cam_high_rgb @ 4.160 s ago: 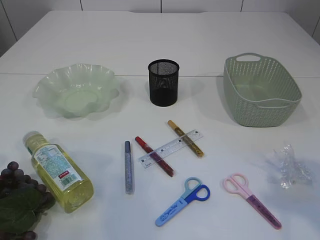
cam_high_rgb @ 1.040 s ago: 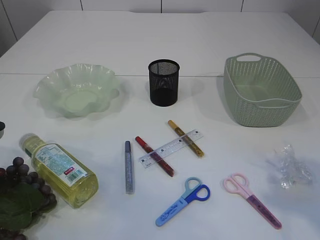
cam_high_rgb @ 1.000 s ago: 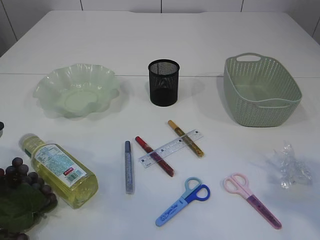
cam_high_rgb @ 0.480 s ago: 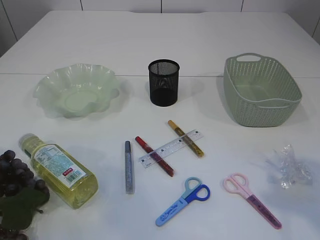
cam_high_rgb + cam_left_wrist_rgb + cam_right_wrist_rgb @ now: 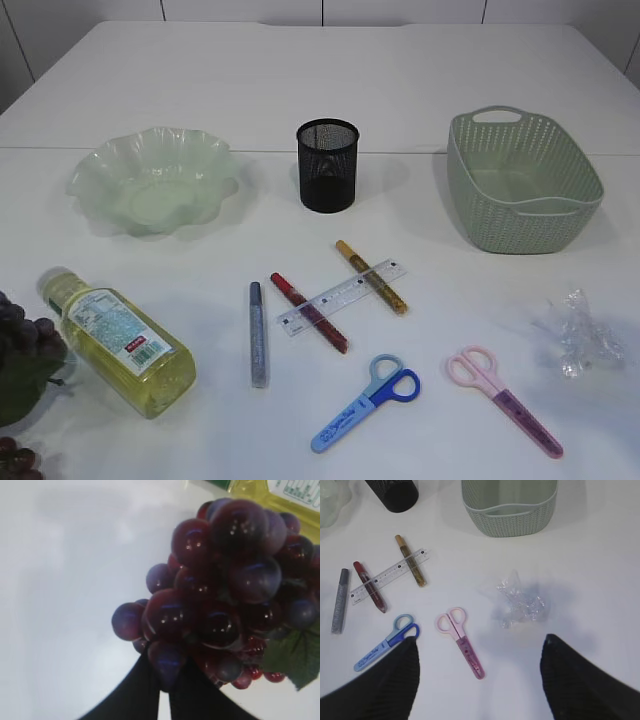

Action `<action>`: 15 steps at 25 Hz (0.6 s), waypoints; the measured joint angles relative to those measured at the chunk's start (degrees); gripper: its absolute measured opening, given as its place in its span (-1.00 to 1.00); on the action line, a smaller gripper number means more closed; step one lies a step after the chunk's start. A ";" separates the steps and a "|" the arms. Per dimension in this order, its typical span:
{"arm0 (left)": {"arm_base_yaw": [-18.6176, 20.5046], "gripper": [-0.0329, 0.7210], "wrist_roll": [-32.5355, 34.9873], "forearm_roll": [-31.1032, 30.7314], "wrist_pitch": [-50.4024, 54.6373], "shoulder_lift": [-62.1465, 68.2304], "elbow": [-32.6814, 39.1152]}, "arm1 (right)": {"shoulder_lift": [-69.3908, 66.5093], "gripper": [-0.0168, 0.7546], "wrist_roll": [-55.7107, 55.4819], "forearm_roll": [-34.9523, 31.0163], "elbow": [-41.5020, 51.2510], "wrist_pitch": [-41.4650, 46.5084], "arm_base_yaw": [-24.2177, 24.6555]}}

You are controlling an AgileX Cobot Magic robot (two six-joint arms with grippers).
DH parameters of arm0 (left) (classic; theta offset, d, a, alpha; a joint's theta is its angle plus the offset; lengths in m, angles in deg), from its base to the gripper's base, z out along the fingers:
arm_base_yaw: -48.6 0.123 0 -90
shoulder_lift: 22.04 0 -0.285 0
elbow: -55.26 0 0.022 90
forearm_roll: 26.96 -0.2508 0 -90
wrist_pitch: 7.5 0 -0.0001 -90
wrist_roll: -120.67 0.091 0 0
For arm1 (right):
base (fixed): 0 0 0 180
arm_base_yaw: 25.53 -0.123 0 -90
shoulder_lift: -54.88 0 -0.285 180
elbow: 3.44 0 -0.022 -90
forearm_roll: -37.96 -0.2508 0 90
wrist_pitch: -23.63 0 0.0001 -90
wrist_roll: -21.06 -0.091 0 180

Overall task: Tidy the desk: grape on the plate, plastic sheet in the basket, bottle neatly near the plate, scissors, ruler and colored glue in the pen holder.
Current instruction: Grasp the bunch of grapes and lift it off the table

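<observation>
Matte black fingers (image 5: 145,695), smooth and tapered on the left; right fingers (image 5: 390,680) finely ribbed

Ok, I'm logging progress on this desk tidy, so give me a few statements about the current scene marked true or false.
1. The left gripper is shut on the grape bunch. True.
2. The ruler stands inside the pen holder. False: it lies on the table across two glue sticks.
3. The basket holds the plastic sheet. False: the sheet lies on the table in front of it.
4. The right gripper is open, above the table. True.
5. The bottle lies on its side. True.
</observation>
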 joint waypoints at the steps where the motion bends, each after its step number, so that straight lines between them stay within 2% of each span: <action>1: 0.00 -0.91 0.00 -0.37 0.76 -1.54 0.00 | 0.00 0.56 0.00 0.00 0.00 0.00 0.00; 15: 0.00 -0.91 0.00 -1.90 10.75 -18.60 0.04 | 0.00 0.56 0.00 0.00 0.00 0.00 0.00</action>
